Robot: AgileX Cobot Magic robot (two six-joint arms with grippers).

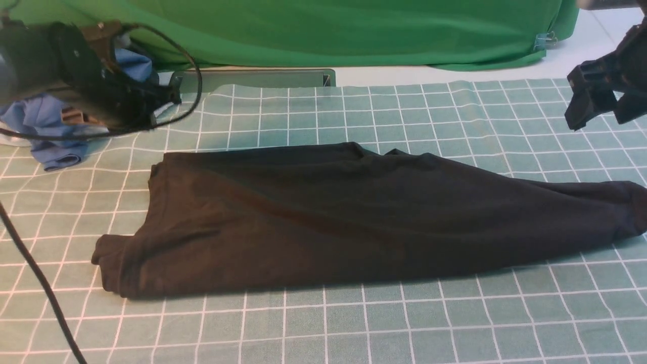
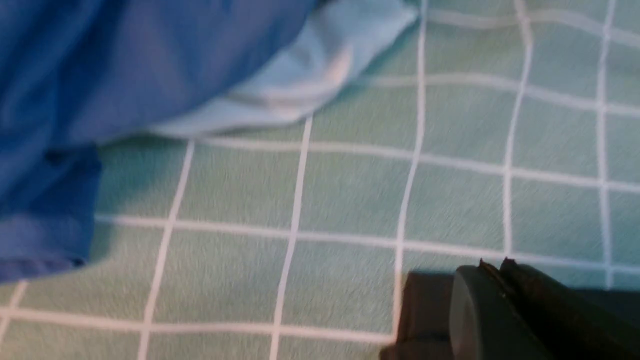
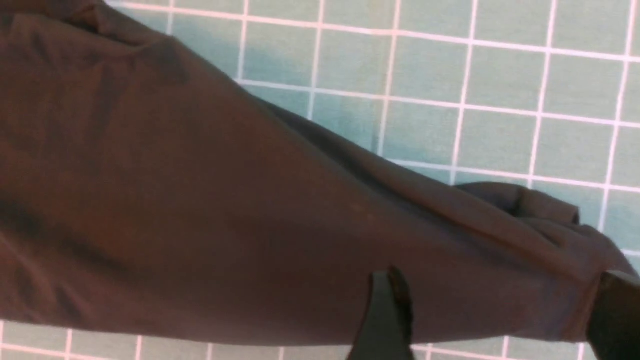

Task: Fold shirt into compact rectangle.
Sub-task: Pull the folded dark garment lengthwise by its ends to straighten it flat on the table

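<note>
Handling the Shirt: Material and Grasp Points

The shirt (image 1: 354, 212) lies at the centre of the checked cloth (image 1: 323, 328), folded lengthwise into a long band that runs from 9 o'clock to 3 o'clock in the front view. The 9 o'clock end is broad. The 3 o'clock end tapers to a bunched edge.

Expect a light, limp knit that drapes, stretches and creases readily (it offers no stiffness to push against). The stacked layers are likely to slide over one another, so pinch through all of them at an edge or corner, not at the middle. The best holds appear to be the corners of the tapered 3 o'clock end, for carrying it over toward 9 o'clock.

The right gripper (image 3: 500, 272) hovers above that end, at 2 o'clock in the front view, with its jaws spread wide and holding nothing. The left gripper (image 2: 492, 270) hangs raised at 10 o'clock beside the blue garment (image 1: 50, 121), with its jaws pressed together on nothing, well apart from the shirt.
</note>
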